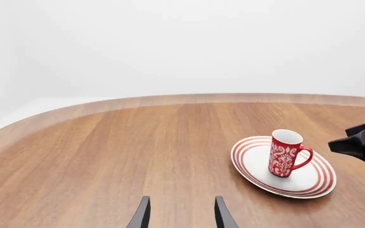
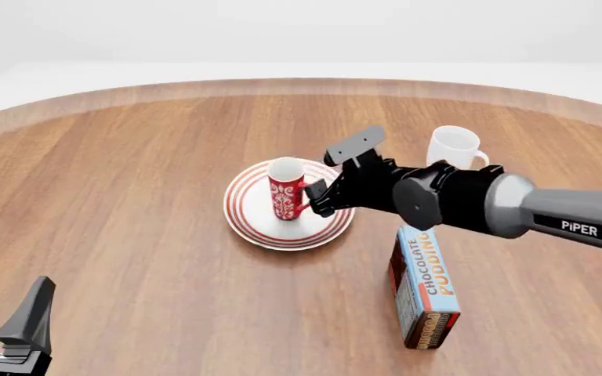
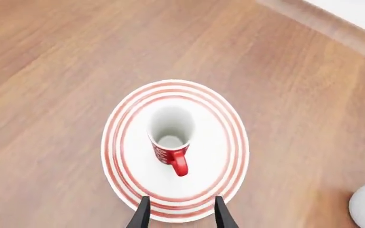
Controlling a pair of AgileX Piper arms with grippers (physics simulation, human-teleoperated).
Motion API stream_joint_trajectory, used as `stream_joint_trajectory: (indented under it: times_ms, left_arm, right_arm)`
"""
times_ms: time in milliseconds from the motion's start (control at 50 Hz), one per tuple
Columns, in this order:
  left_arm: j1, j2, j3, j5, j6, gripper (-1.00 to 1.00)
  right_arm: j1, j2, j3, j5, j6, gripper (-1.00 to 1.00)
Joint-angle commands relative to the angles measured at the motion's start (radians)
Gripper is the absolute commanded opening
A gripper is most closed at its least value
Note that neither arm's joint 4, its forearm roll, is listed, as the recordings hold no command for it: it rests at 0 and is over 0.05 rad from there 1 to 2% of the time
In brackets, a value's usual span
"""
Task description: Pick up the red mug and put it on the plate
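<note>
the red mug (image 2: pixel 286 190) stands upright on the plate (image 2: pixel 247 219), near its middle, with its handle turned toward the right gripper (image 2: pixel 331 174). from the right wrist view the mug (image 3: pixel 169 134) shows its white inside and its red handle pointing back at the camera, and the plate (image 3: pixel 125 166) lies under it with its red rings showing all round. the right gripper's fingers (image 3: pixel 143 214) are spread apart and hold nothing; they sit just beside the mug on its handle side, over the near edge of the plate, not touching the mug. the right arm (image 2: pixel 510 205) reaches in from the right across the wooden table (image 2: pixel 123 196). a plain white mug (image 2: pixel 454 146) stands behind that arm, well apart from the plate, and a chocolate pudding box (image 2: pixel 425 288) stands upright on the table nearer the camera, under the arm. the left gripper (image 2: pixel 3 317) sits low at the near left corner, well apart from everything, its fingers (image 1: pixel 142 214) spread and empty; its wrist view shows the mug (image 1: pixel 285 153) on the plate (image 1: pixel 252 161) off to one side.
</note>
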Motion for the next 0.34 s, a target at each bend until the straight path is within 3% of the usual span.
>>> stream_joint_trajectory:
  times_ms: [20, 340]
  left_arm:
    - [0.000, 0.000, 0.000, 0.000, 0.000, 1.00]
    - [0.000, 0.000, 0.000, 0.000, 0.000, 1.00]
  right_arm:
    - [0.002, -0.085, 0.045, 0.014, 0.000, 1.00]
    - [0.012, -0.185, 0.087, 0.034, -0.004, 1.00]
